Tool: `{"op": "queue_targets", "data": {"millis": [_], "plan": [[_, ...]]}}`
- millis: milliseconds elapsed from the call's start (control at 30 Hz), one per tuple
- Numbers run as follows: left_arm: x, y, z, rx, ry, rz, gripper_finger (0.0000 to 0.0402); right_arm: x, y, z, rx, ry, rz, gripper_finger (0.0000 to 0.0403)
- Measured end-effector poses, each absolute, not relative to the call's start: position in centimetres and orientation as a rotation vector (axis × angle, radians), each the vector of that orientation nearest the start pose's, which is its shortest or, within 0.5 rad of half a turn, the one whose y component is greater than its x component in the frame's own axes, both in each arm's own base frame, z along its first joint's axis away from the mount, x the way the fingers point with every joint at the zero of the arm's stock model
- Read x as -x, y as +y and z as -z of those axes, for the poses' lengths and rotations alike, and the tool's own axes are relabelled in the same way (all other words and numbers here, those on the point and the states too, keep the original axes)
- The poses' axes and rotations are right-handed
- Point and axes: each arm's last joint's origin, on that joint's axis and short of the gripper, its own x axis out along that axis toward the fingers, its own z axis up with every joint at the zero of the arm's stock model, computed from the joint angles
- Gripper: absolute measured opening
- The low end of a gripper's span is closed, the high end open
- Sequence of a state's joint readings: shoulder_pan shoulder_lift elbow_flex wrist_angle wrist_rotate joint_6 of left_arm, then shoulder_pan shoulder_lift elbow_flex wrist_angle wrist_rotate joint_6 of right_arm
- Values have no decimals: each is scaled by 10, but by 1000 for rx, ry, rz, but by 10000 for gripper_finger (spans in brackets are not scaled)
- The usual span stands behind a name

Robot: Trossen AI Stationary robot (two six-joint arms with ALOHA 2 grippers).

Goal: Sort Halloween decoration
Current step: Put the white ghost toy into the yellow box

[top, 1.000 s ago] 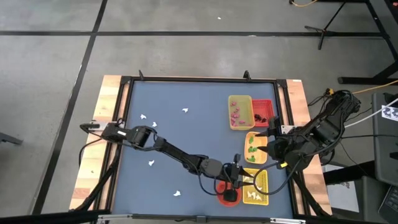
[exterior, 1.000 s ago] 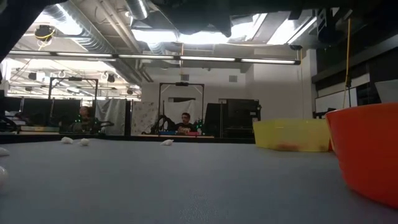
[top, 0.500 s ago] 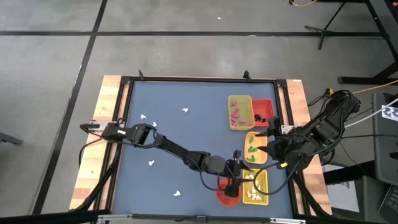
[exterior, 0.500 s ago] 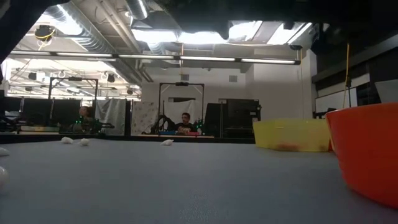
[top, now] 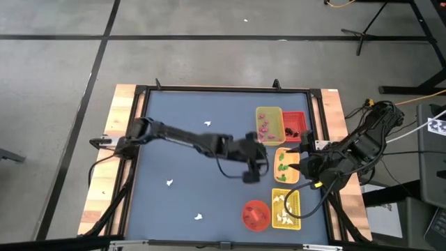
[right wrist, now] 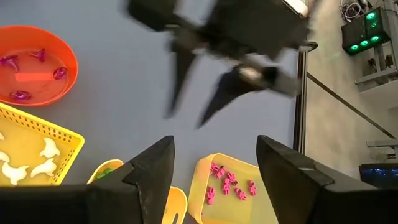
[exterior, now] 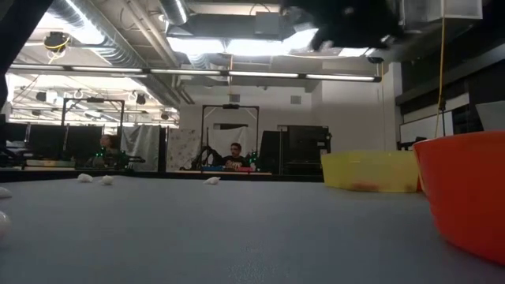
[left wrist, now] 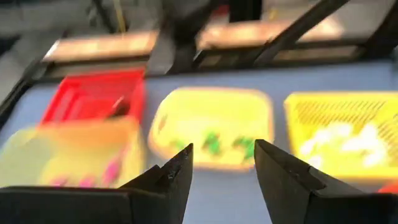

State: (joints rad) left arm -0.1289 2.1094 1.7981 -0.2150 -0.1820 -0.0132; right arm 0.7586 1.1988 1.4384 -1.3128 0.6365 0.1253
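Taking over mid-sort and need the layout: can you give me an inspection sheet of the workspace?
Surface: blue table, wooden side rails.
Job's things: white ghost pieces loose on the table; more in the yellow mesh tray; pink pieces in one yellow tray, green pieces in another, dark bits in the red tray; purple pieces in the orange bowl.
Clutter: nothing seen.
Grippers: left pincer open, empty, above the table near the trays; right pincer open, empty, waiting beside the trays.
Cables: bundle by the right arm.
Surroundings: seated people beyond the table.
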Motion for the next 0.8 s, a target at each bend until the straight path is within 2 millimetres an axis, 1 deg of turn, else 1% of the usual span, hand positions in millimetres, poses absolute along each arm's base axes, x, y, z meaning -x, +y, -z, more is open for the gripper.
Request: {"op": "queue_targets", "data": {"millis": [100, 267, 400, 533, 600, 667, 800], "plan": [[-468, -29, -276, -71, 663, -110, 155, -150, 119, -386, 575, 826, -58, 225], [-442, 22, -280, -49, 879, -212, 155, -150, 118, -386, 576, 830, -60, 225], [-422, 60, -271, -12, 1079, -282, 155, -149, 118, -385, 584, 848, -68, 225], [-405, 94, -260, 16, 1240, -277, 155, -147, 117, -384, 595, 867, -73, 225], [-398, 108, -254, 22, 1290, -257, 155, -146, 116, -383, 602, 880, -76, 225], [-394, 118, -247, 23, 1300, -225, 155, -145, 115, -383, 604, 883, -76, 225], [-381, 137, -230, 47, 1360, -183, 155, -143, 112, -385, 592, 874, -78, 225]]}}
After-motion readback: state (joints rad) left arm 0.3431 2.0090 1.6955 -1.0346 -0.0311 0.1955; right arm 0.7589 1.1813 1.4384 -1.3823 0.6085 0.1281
